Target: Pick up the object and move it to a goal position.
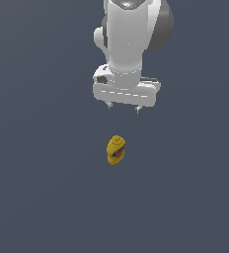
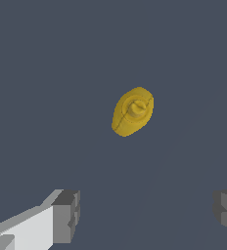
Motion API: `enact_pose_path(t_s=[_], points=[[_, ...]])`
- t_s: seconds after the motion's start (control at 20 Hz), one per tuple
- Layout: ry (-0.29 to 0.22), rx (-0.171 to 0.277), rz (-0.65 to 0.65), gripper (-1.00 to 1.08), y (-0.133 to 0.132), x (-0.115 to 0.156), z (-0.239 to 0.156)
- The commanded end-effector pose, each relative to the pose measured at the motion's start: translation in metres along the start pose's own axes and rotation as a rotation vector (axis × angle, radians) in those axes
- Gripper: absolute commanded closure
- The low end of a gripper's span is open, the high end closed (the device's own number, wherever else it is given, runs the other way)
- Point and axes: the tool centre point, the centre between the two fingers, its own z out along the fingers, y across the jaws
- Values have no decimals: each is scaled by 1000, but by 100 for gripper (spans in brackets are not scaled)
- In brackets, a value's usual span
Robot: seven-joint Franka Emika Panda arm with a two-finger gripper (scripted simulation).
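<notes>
Tool (image 1: pixel 123 108) spread wide, empty, above the upright yellow bottle (image 1: pixel 116 150), well apart.

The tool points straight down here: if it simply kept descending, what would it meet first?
Probably the bare floor, not the yellow squeeze bottle. In the wrist view the upright bottle sits off the line between the open tool's fingers, ahead of the gap rather than inside it. Depth is unclear, so a graze can't be ruled out.
</notes>
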Motion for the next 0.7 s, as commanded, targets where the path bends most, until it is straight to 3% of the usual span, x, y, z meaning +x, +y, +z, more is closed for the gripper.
enact_pose_path(t_s=[0.0,0.65], points=[[2,-1,68,-92,1,7,6],[14,-8,424,-92,6,45,38]])
